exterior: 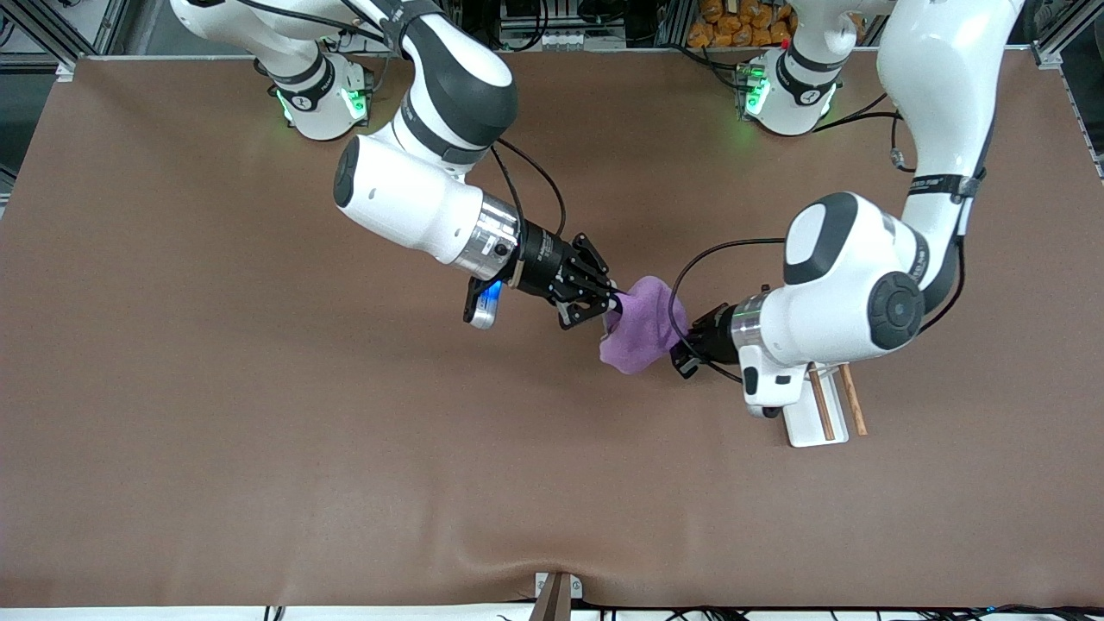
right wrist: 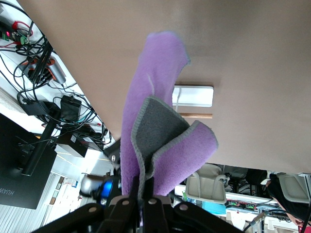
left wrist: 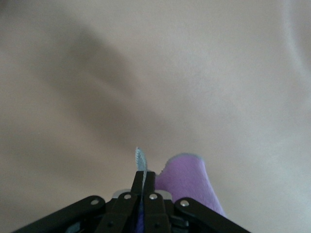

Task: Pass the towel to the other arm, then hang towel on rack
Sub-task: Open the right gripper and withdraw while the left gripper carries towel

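Two claws are on the purple towel (exterior: 642,326) right now: the right claw (exterior: 611,304) pinches one edge and the left claw (exterior: 686,342) is clamped on another, holding it up over the middle of the surface (exterior: 259,431). So the handoff looks half done; the right one hasn't released, and hanging it on the rack (exterior: 821,412) beneath the left arm is left.

I am working in a robotics lab. Two white arm bases (exterior: 323,95) with green status lights are bolted at the top edge of a counter (exterior: 216,388) covered in plain brown sheeting. Aluminium framing (exterior: 1056,43) stands at its corners. My right wrist view shows tangled cables (right wrist: 34,63), electronics boxes (right wrist: 70,109) and office chairs (right wrist: 206,189) around it.
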Available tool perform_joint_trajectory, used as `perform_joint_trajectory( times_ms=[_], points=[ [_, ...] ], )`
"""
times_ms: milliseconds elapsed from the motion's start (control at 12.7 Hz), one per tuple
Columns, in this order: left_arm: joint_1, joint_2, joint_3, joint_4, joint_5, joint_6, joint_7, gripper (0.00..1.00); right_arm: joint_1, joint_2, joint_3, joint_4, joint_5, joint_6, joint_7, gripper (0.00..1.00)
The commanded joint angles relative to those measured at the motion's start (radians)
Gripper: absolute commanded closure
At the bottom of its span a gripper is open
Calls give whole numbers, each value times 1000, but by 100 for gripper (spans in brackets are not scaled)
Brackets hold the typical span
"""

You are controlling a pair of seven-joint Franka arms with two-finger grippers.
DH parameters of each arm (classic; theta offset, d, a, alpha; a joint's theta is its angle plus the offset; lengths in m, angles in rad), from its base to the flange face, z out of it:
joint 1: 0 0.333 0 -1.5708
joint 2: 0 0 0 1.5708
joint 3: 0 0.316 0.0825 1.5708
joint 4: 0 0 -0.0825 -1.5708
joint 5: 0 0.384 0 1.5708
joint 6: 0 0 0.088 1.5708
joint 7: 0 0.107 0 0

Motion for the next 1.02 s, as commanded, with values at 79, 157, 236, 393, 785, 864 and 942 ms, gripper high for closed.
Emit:
perform_joint_trajectory(
  times_ms=[79, 157, 236, 393, 785, 864, 942],
  points=[
    [25, -85, 6, -11, -15, -65, -3, 100, -1, 18, -2, 32, 7, -5, 7, 0],
    [32, -99, 8, -11, -13, -81, 2, 100, 2, 18, -2, 29, -4, -7, 7, 0],
    [44, -114, 8, -11, -12, -102, 19, 100, 2, 18, -4, 26, -13, -7, 7, 0],
    [68, -145, 6, -11, -15, -128, 96, 100, -5, 17, -5, 9, -24, -10, 4, 0],
    [94, -177, 11, -12, -5, -145, 258, 100, -89, 20, -7, -10, -225, -149, -5, 0],
    [99, -177, 14, -14, -4, -147, 313, 100, -112, 18, -7, -8, -264, -197, -21, 0],
    [98, -177, 12, -17, 28, -158, 351, 100, -137, 15, -5, -3, -303, -246, -56, 0]
  ],
)
